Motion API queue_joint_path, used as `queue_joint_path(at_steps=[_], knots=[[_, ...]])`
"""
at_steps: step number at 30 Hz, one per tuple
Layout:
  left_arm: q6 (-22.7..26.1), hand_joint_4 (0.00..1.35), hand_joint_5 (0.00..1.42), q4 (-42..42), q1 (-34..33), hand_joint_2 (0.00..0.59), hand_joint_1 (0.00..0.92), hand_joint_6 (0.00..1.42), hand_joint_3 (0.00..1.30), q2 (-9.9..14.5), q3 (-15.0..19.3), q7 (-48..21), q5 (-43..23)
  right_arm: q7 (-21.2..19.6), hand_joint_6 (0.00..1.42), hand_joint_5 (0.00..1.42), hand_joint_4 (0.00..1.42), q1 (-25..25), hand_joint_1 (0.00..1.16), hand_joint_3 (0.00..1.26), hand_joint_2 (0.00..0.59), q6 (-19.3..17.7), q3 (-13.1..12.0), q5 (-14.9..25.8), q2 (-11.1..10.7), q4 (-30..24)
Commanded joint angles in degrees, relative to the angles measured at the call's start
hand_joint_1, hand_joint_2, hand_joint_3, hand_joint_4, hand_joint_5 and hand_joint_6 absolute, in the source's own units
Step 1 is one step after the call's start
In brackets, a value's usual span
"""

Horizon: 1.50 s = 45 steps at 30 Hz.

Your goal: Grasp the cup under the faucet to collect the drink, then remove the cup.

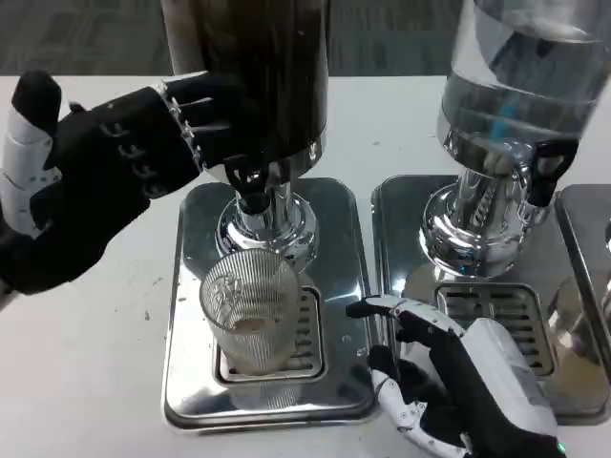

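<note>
The dark drink dispenser (250, 86) stands on its chrome base (191, 286); the left hand (105, 172) is raised at its side, fingertips by the tank above the faucet (250, 183) lever, gripping nothing; the right hand (458, 382) lies near the base, fingers spread, empty; the ribbed glass cup (250, 310) stands on the drip grate under the faucet
</note>
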Motion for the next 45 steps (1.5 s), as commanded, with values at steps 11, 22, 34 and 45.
queue_joint_path(at_steps=[11, 22, 34, 45], knots=[[1.64, 0.22, 0.27, 4.89, -1.94, 0.060, 0.000, 0.20, 0.29, 1.36, -2.19, -4.07, 2.89, -1.11, 0.38, 0.23, 0.26, 0.04, 0.58, 0.37, 0.537, 0.35, 0.09, -0.19, 0.20, 0.28], [0.63, 0.20, 0.25, 5.40, -2.50, 0.060, 0.000, 0.19, 0.27, 0.91, -0.68, -2.74, 3.72, -1.13, 0.38, 0.23, 0.26, -0.64, 0.58, 0.37, 0.537, 0.47, 0.25, -0.12, 0.41, 0.86], [0.45, 0.21, 0.26, 4.30, -2.80, 0.072, 0.000, 0.19, 0.27, -1.30, 2.27, -2.02, 1.38, -1.02, 0.38, 0.23, 0.26, -0.81, 0.58, 0.37, 0.537, 0.40, 0.06, 0.17, 0.19, 1.37], [0.70, 0.16, 0.22, 6.36, -4.45, 0.063, 0.000, 0.18, 0.25, -1.05, 0.11, -4.04, 3.13, -1.55, 0.38, 0.23, 0.26, -0.65, 0.58, 0.37, 0.537, 0.42, 0.14, 0.16, 0.53, 1.70]])
